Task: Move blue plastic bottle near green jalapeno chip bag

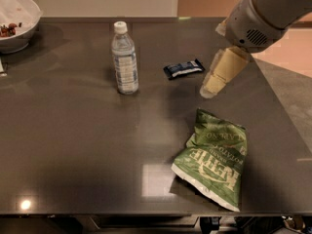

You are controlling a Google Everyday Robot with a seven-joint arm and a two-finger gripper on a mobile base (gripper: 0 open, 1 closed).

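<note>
We see the clear bluish plastic bottle (125, 60), white-capped, upright on the dark tabletop (73, 145), well apart from the crinkled green chip bag (214, 160), while the cream end effector (214, 84) hangs beyond that bag, open and empty.

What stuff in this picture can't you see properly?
Camera view:
- White bowl: cut off by the left edge; the food inside is too small to name.
- Clear bluish plastic bottle: label print too small to read.
- Small dark blue wrapper: lettering too small.
- Grey robot arm: cut off by the top and right edges. Its gripper hangs between the wrapper and the green chip bag.
</note>
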